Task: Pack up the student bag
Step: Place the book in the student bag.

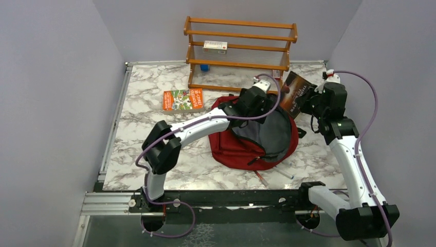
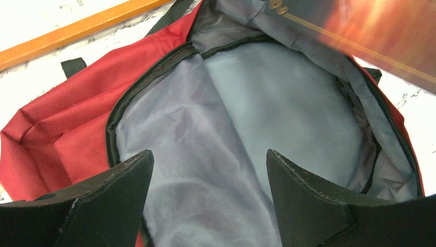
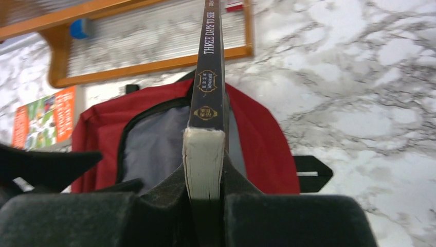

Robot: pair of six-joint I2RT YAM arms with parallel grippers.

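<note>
An orange book is seen lying flat on the marble table, at the bag's 10 o'clock and apart from it. At the table's 12 o'clock edge a wooden rack is stood. A small white box is kept on an upper shelf and a blue item on a lower one.

The left gripper is held over the open mouth of the bag. Its jaws are set apart, and only grey lining is seen between them. The bag is laid near the table's middle, slightly toward 3 o'clock, with its zip opened wide and its red shell spread toward 6 and 9 o'clock. A white pen is found on the table just beside the bag's 5 o'clock edge.

A dark book is clamped by the right gripper, whose jaws are pressed on the two covers at one end. The book is held off the table, spine uppermost and tilted, at the bag's 1 o'clock above the rim of the opening. "Three Days to See" is printed along the spine.
</note>
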